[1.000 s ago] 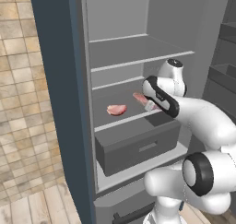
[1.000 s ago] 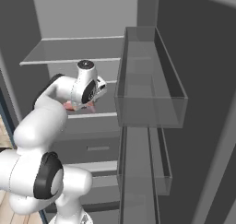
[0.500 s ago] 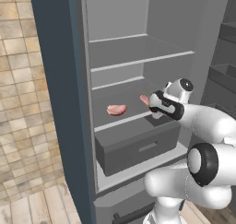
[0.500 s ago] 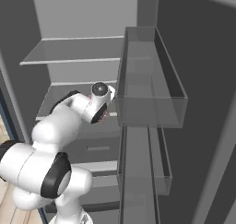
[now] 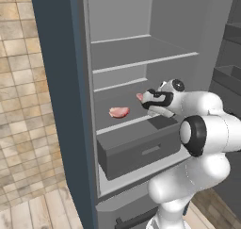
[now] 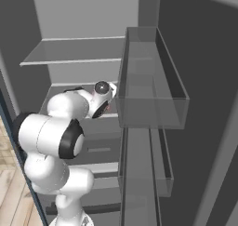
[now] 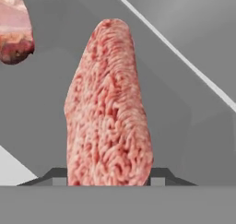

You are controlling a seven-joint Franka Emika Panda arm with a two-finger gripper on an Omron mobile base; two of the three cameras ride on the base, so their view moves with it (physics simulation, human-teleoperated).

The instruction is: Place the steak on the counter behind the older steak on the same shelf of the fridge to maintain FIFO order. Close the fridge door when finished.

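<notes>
The gripper point(image 7: 108, 181) was clamped tight on the steak point(image 7: 108, 108), which stood up tall in the middle of the hand view. In the left base view the gripper point(image 5: 149, 101) sat in the middle of the frame, inside the fridge point(image 5: 61, 82), just over the shelf point(image 5: 117, 124). The older steak point(image 5: 119, 112) lay flat on that shelf, a bit left of the gripper.

What could go wrong? The steak might be let go too near the front, so it would land beside the older steak and not behind it. The arm might also bump the older steak and push it back, which would mix up the order. The steak could slip out early, too.

Counting: two steaks, one gripper, one fridge, one fridge door point(image 6: 186, 127).
</notes>
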